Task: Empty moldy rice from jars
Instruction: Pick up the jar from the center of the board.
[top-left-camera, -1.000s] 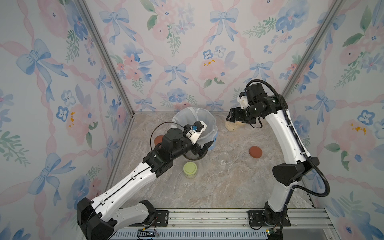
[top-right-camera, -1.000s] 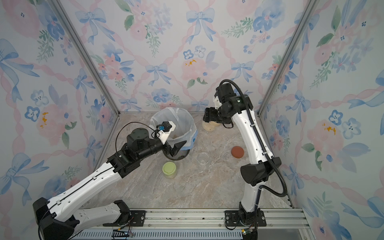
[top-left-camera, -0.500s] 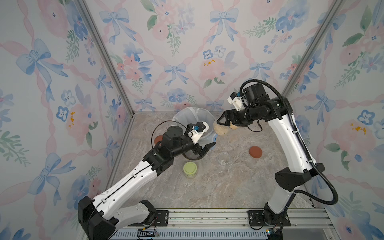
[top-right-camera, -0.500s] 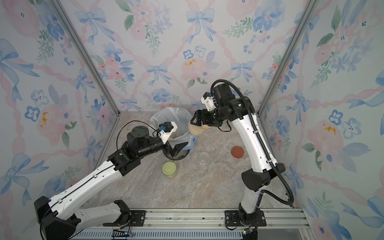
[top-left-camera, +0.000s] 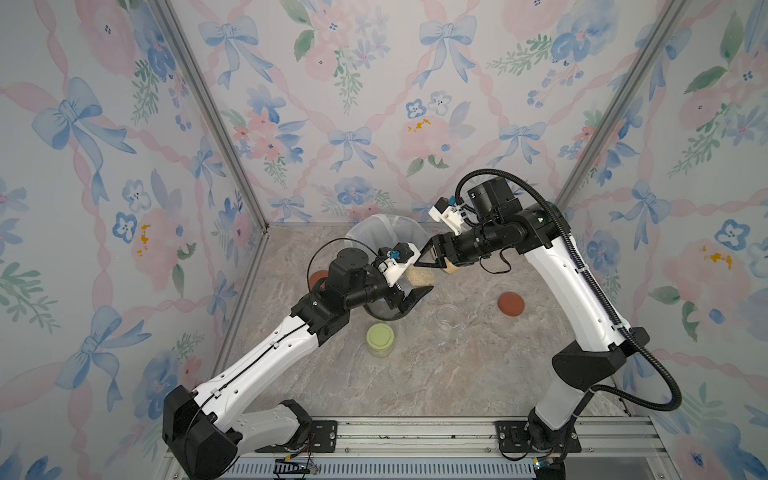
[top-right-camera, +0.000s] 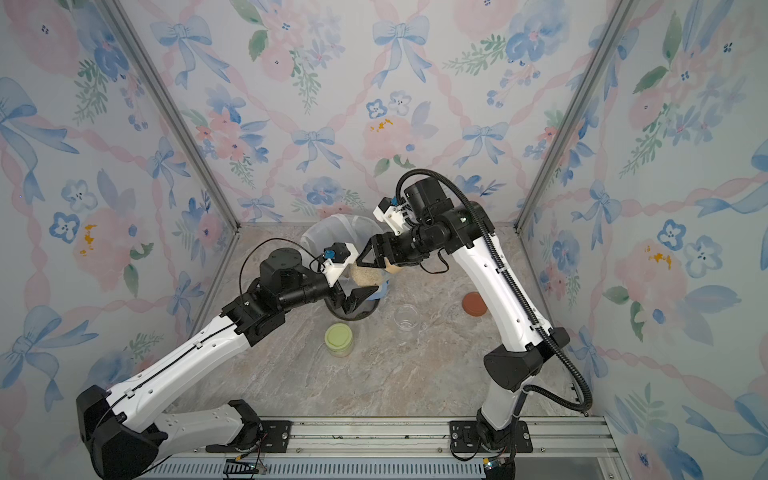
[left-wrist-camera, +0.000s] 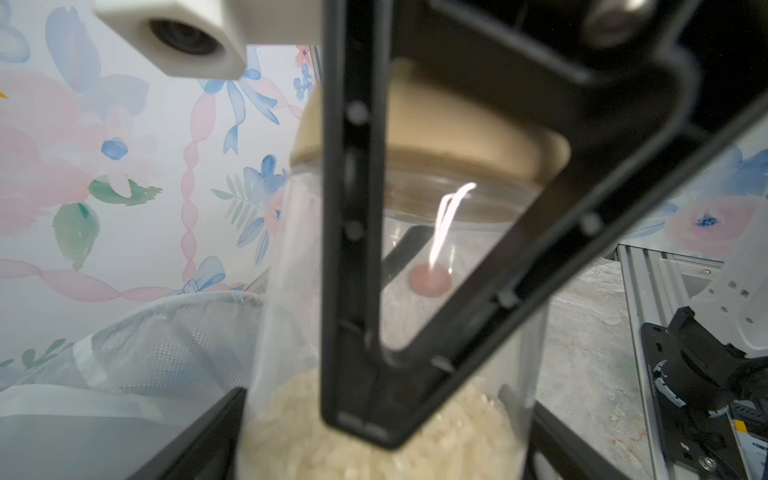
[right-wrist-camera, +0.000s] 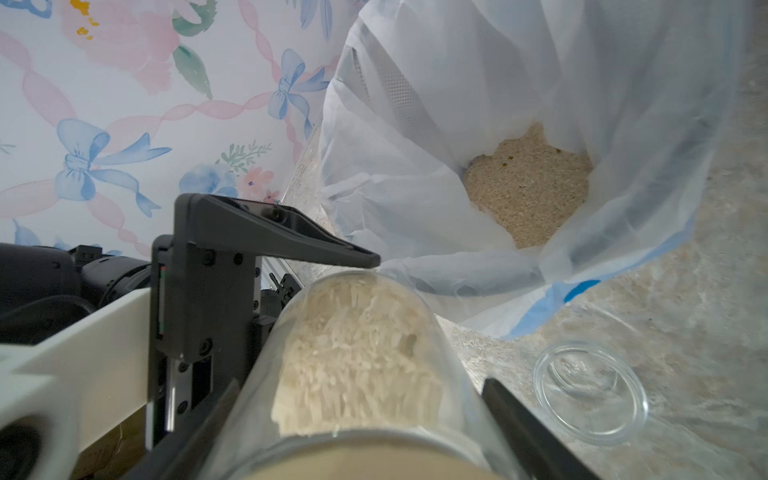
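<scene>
Two grippers meet at one jar (top-right-camera: 365, 276) of rice (right-wrist-camera: 353, 353) by the bin (top-left-camera: 376, 232); right gripper (top-left-camera: 430, 262) clamps it near its beige lid (left-wrist-camera: 436, 137), tipped sideways; left gripper (top-left-camera: 410, 284) gapes wide around its base, seemingly not touching; more rice lies inside the bin.

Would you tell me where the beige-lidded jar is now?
In both top views the beige-lidded jar hangs tilted beside the lined bin, gripped at its lid by the right hand, its base between the fingers of the open left hand.
</scene>
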